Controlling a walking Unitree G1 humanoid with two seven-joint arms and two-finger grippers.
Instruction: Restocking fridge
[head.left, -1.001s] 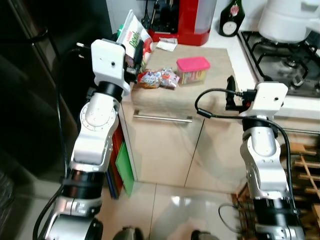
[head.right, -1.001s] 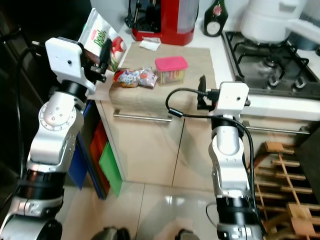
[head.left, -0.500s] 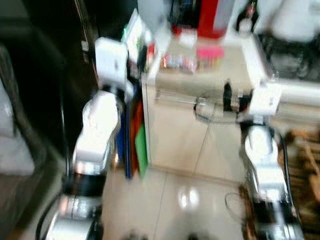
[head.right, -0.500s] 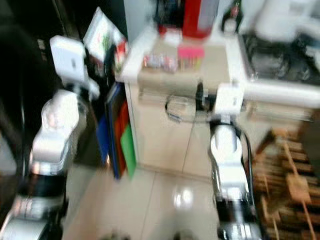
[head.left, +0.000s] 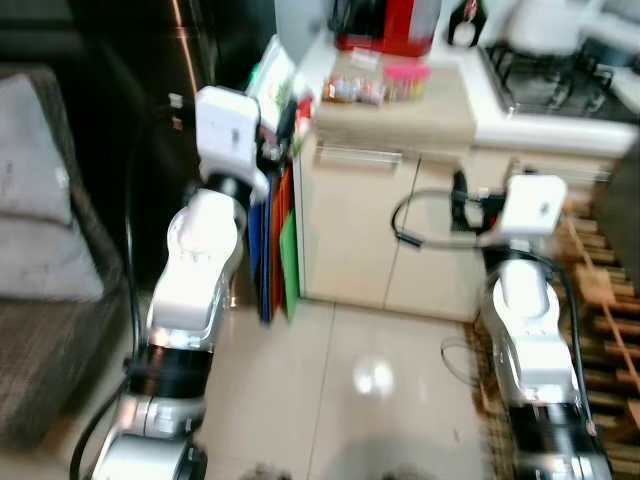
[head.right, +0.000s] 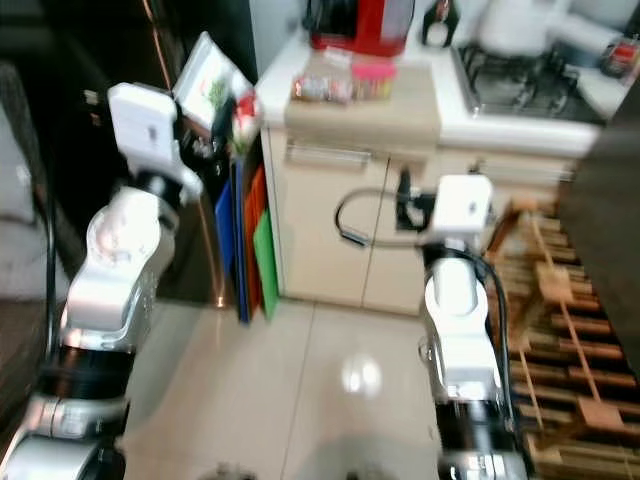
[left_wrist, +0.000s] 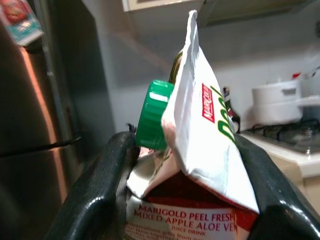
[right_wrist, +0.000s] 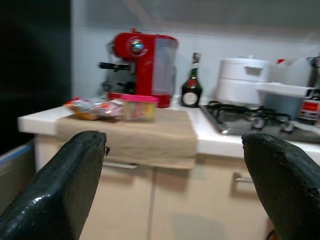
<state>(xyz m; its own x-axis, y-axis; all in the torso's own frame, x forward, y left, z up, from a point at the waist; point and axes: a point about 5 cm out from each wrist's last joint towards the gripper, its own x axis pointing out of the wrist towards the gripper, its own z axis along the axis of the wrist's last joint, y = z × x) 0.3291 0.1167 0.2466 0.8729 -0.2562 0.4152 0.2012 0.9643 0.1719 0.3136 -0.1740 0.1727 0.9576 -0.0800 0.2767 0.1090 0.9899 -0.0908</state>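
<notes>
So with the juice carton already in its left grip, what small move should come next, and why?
Probably turn left toward the dark steel fridge door: the left end effector is shut on the white-and-red juice carton with a green cap, and the right end effector is open.

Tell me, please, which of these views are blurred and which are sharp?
Both eye views are motion-blurred; the counter is smeared. The left wrist view is sharp on the juice carton in the left gripper. The right wrist view shows the red coffee machine fairly clearly beyond the soft right gripper.
</notes>
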